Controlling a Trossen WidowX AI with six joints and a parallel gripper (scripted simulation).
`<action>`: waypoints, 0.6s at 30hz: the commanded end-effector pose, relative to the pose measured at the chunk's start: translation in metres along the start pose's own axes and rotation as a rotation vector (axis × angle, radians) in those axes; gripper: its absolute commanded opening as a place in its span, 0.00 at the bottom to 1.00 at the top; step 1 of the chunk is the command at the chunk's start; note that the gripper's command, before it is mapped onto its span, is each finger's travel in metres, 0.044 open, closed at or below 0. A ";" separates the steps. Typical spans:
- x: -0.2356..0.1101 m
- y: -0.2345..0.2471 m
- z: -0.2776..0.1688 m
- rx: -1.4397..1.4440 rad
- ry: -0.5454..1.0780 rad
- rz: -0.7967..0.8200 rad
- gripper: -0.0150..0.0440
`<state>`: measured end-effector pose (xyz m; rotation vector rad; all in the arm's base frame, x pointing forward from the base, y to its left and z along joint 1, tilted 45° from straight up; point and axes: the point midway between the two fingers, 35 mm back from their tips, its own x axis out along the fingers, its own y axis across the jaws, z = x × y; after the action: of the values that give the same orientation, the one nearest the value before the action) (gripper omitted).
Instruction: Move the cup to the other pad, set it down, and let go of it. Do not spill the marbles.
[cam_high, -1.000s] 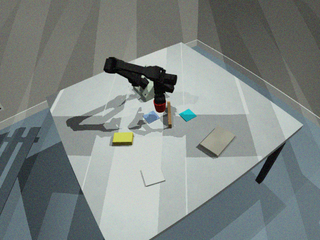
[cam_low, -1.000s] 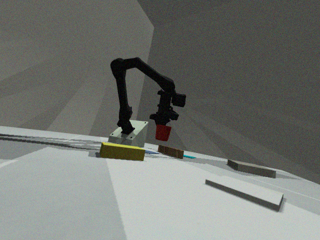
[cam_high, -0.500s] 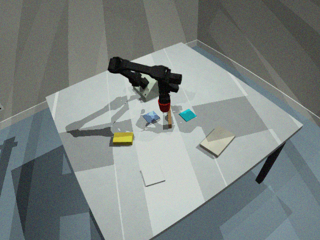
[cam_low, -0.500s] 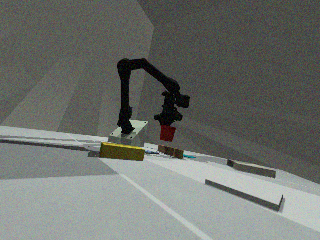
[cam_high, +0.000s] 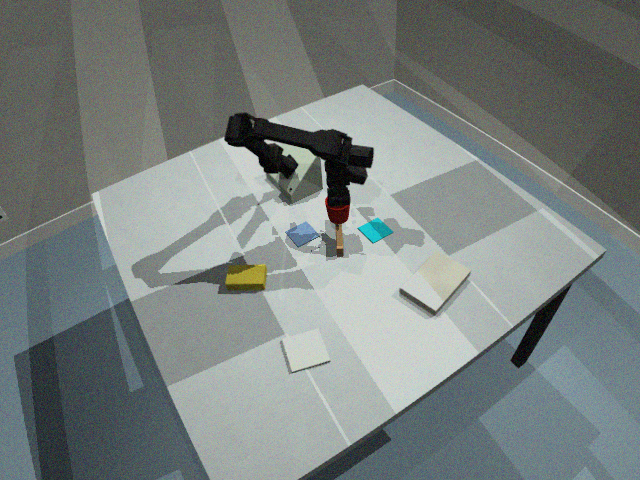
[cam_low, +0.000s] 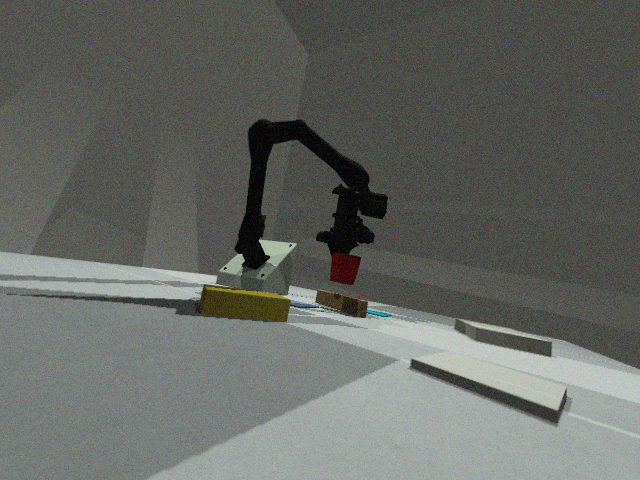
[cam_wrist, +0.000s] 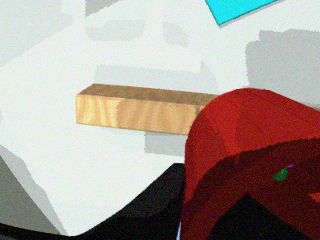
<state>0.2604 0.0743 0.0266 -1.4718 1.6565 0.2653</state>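
Note:
My gripper (cam_high: 338, 202) (cam_low: 345, 249) is shut on the rim of the red cup (cam_high: 338, 211) (cam_low: 345, 268) (cam_wrist: 247, 160) and holds it upright in the air. The cup hangs over the wooden bar (cam_high: 339, 239) (cam_low: 341, 302) (cam_wrist: 140, 110), which lies between the two pads. The blue pad (cam_high: 302, 233) is to the left of the bar and the cyan pad (cam_high: 375, 229) (cam_low: 379, 313) to the right. A green marble (cam_wrist: 280, 175) shows inside the cup in the wrist view.
A yellow block (cam_high: 246, 277) (cam_low: 244, 304) lies front left of the pads. A beige slab (cam_high: 436, 281) (cam_low: 502, 336) lies to the right and a white slab (cam_high: 305, 350) (cam_low: 491, 384) near the front. The arm's base (cam_high: 297, 180) (cam_low: 258, 271) stands behind the pads.

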 end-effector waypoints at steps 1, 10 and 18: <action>0.000 0.000 0.009 0.005 -0.001 0.004 0.25; -0.001 -0.001 0.025 0.005 -0.002 0.004 0.25; -0.001 -0.002 0.040 0.006 -0.003 0.004 0.25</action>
<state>0.2774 0.0966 0.0091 -1.4686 1.6516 0.2649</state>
